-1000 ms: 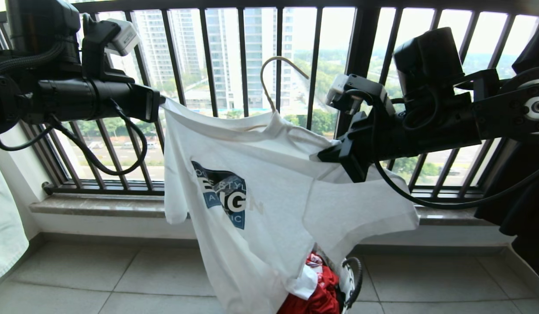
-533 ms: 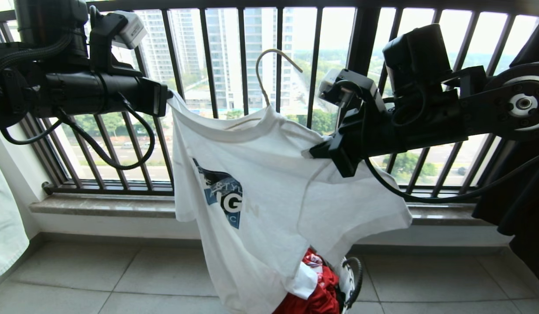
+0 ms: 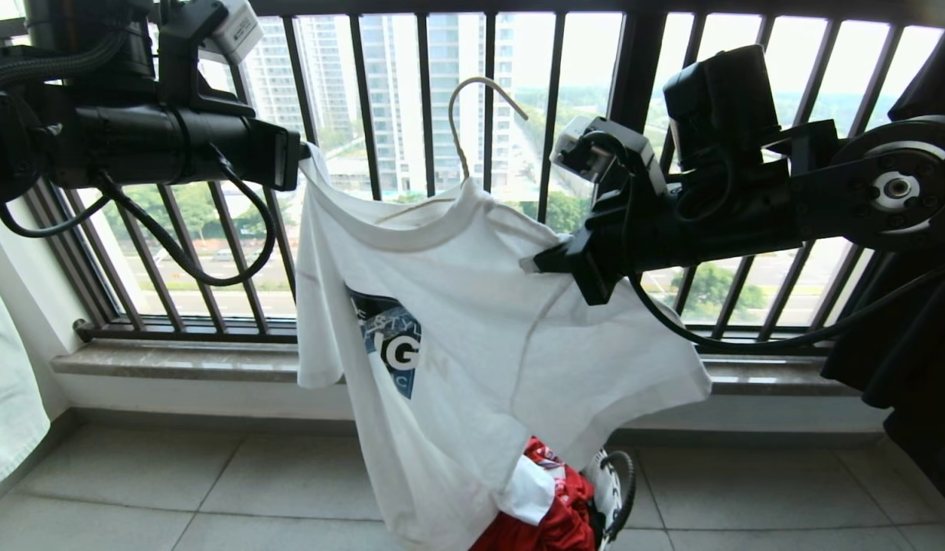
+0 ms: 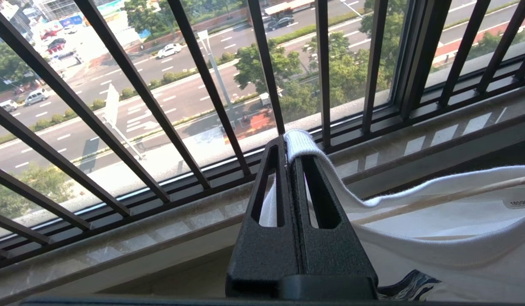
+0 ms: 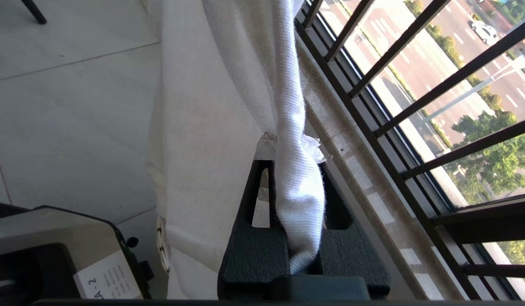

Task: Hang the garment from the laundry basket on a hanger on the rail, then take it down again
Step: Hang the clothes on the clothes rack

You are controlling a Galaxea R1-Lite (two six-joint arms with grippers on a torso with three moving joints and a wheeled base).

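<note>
At 6 o'clock the basket (image 3: 614, 490) sits low, with red cloth (image 3: 552, 513) inside. Above it the T-shirt (image 3: 472, 321) is on the hanger (image 3: 472, 115), carried by 2 grippers: left gripper (image 3: 304, 153) at 10 o'clock pinching its collar, right gripper (image 3: 537, 264) at 2 o'clock pinching a shoulder fold. No rail is visible; hanging seems still ahead. Since the earlier frame the left gripper has lifted its side of the shirt.

The white T-shirt (image 3: 472, 306), dark blue logo on its chest, hangs spread in mid-air on the thin beige wire hanger (image 3: 472, 126), its hem trailing into the small white woven basket (image 3: 614, 490) below.
</note>
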